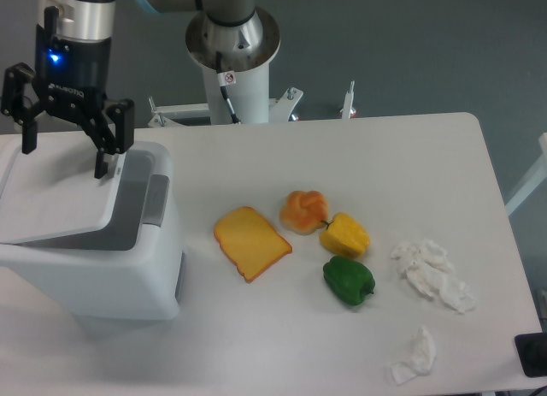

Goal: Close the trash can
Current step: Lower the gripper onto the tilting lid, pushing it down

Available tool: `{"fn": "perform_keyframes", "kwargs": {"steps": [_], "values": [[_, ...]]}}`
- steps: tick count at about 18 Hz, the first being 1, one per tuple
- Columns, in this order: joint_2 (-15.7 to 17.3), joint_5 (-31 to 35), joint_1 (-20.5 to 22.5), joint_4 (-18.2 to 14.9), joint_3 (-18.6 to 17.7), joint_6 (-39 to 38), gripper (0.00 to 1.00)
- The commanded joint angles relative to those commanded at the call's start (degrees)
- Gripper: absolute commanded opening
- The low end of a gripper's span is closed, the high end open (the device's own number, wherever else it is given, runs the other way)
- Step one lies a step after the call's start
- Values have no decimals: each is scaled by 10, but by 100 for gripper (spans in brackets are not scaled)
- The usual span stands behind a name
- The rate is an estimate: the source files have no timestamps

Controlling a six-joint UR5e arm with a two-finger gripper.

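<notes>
The trash can (pixel 111 276) is a large white boxy bin at the table's left side, with a grey latch strip (pixel 155 199) on its right rim. Its flat white lid (pixel 55 195) is tilted low over the opening, leaving a narrow gap on the right. My gripper (pixel 67 161) hangs just above the lid's far edge, open, its two black fingers (pixel 104 155) spread wide. The right finger's tip touches or nearly touches the lid's far right corner. Nothing is held between the fingers.
On the table right of the bin lie a yellow toast slice (pixel 250 241), an orange bun (pixel 303 210), a yellow pepper (pixel 345 234) and a green pepper (pixel 348 280). Crumpled white tissues (pixel 432 273) and another wad (pixel 416 355) lie at the front right. The arm's base (pixel 232 50) stands behind.
</notes>
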Motion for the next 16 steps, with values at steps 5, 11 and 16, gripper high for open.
{"fn": "perform_keyframes", "kwargs": {"steps": [5, 11, 16], "values": [[-1, 0, 10, -1, -10, -2, 100], [-1, 0, 10, -1, -16, -4, 100], [-5, 1, 10, -2, -16, -5, 100]]}}
